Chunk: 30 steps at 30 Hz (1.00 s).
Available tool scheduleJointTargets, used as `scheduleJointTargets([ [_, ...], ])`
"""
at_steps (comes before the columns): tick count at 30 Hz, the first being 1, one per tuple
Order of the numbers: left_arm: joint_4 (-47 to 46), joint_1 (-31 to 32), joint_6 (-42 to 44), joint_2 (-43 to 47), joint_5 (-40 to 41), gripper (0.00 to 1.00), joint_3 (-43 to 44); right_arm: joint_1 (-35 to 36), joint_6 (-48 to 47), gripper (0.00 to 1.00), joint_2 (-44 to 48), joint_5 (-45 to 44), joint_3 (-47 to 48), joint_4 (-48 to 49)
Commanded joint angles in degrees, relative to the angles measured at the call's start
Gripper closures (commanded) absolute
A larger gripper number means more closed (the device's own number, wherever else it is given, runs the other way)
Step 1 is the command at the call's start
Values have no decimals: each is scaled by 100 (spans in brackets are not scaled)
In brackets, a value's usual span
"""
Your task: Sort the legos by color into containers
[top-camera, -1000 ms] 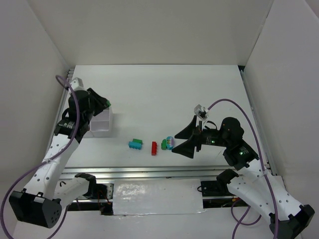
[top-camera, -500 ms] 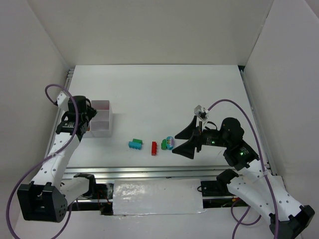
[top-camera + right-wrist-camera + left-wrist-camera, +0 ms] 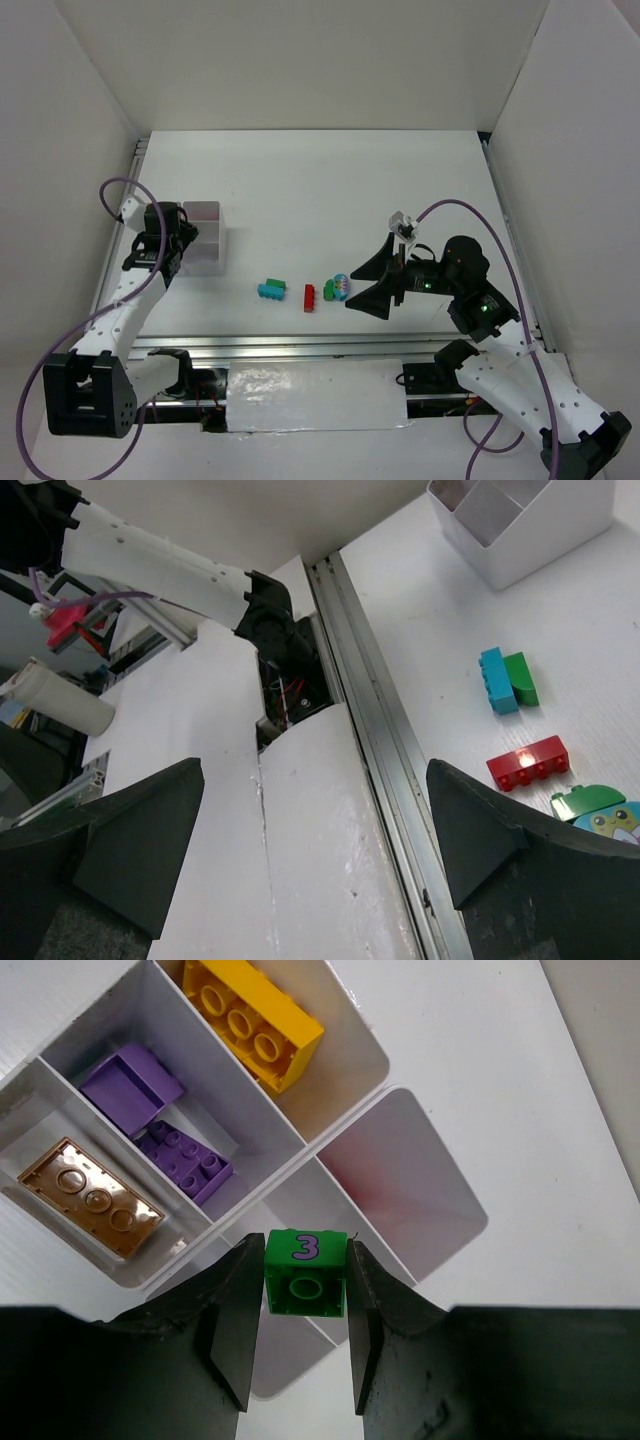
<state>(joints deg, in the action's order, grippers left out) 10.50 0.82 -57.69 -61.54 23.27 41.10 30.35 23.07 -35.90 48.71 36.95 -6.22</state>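
Table [image 3: 330, 190]: white and flat; all things of the task are resting on it or are held above it.
Right gripper [image 3: 351, 288]: the jaws are spread fully and nothing is held. It is kept high, just beside a green rounded piece [image 3: 329, 291] and a pale-blue oval piece [image 3: 342, 285].
Left gripper [image 3: 301, 1260]: a green brick [image 3: 305, 1295] is pinched between its two fingers, and it is hovering above the organiser tray [image 3: 205, 263].
Organiser tray: it is placed at the left side of the table. A yellow brick [image 3: 250, 1025] is seen in one far compartment, two purple pieces [image 3: 185, 1160] in the next and a golden-brown brick [image 3: 90, 1195] in the third. No brick is visible in the near row.
Loose legos: a teal brick [image 3: 492, 680] touching a green piece [image 3: 520, 678], then a red brick [image 3: 527, 763], then the two rounded pieces, which are touching each other.
Green brick: it is marked "3" and is held over the near row of compartments, not yet released.
Step in hand: the placing of the green brick is judged to be in progress.
Next move: the brick is to be lowered into a compartment that holds no other colour, and then the fingers are to be opened. The divider walls should not be struck.
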Motion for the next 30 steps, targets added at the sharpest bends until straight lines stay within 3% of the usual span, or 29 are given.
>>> scheduleJointTargets([
  [1, -654, -38, -102, -33, -85, 100, -6, 15, -57, 0, -13, 121, -39, 147],
  [8, -760, -47, -67, -236, -164, 100, 56, 15, -57, 0, -57, 156, -65, 200],
  [11, -760, -56, -137, -288, -208, 94, 21, 15, -66, 1, -57, 148, -65, 182],
  [14, -822, -64, -190, -253, -226, 83, -85, 15, -57, 0, -49, 139, -65, 182],
  [18, -830, -64, -164, -192, -200, 51, -146, 15, -75, 1, -66, 157, -65, 182],
  [21, -822, -64, -172, -174, -209, 35, -164, 15, -66, 1, -66, 165, -65, 191],
  [25, -901, -284, -164, -166, -384, 25, -226, 15, -83, 0, -40, 148, -74, 165],
  [30, -778, -311, -102, 10, -411, 21, -138, 15, -75, 0, -57, 148, -74, 173],
])
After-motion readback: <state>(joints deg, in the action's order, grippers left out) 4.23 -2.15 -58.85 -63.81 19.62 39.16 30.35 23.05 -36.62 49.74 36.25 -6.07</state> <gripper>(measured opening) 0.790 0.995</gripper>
